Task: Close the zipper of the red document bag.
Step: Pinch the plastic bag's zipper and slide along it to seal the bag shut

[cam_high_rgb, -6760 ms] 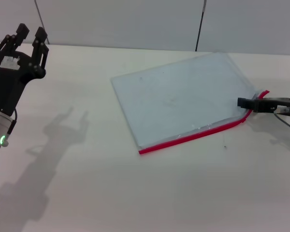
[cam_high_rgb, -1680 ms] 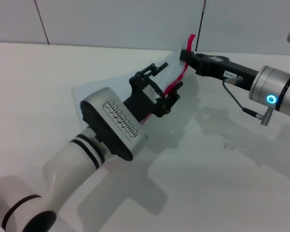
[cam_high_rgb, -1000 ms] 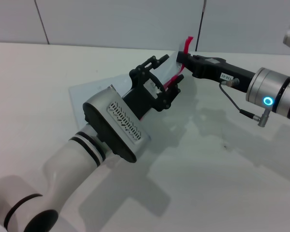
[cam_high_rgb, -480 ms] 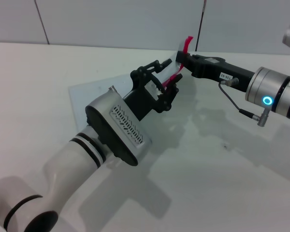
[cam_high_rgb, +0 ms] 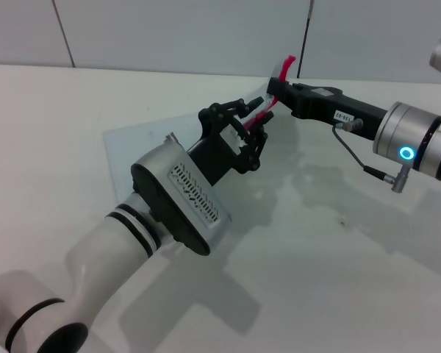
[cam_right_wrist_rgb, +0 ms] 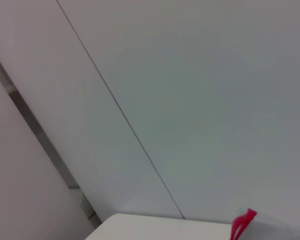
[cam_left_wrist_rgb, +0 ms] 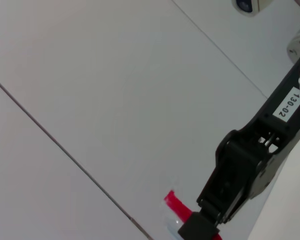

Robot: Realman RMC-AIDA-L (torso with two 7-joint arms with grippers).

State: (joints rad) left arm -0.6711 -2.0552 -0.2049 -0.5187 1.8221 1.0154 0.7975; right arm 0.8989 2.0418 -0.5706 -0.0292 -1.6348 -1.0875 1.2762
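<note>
The red document bag is a translucent pale pouch, partly flat on the table and raised at its far right corner. My right gripper is shut on that raised corner, and the red end sticks up above it. The zipper runs as a red strip down from there. My left gripper is closing around this strip just below the right gripper. The left arm hides the rest of the red edge. In the left wrist view the right gripper and the red end show. The red end also shows in the right wrist view.
The white table stretches in front and to the right. Grey wall panels with a dark seam stand behind. A thin cable hangs under the right arm. My bulky left forearm lies across the bag.
The bag earlier lay flat with the left arm off at the left. Now its red edge is lifted, and the left gripper has come across and down to the strip below the right gripper.
</note>
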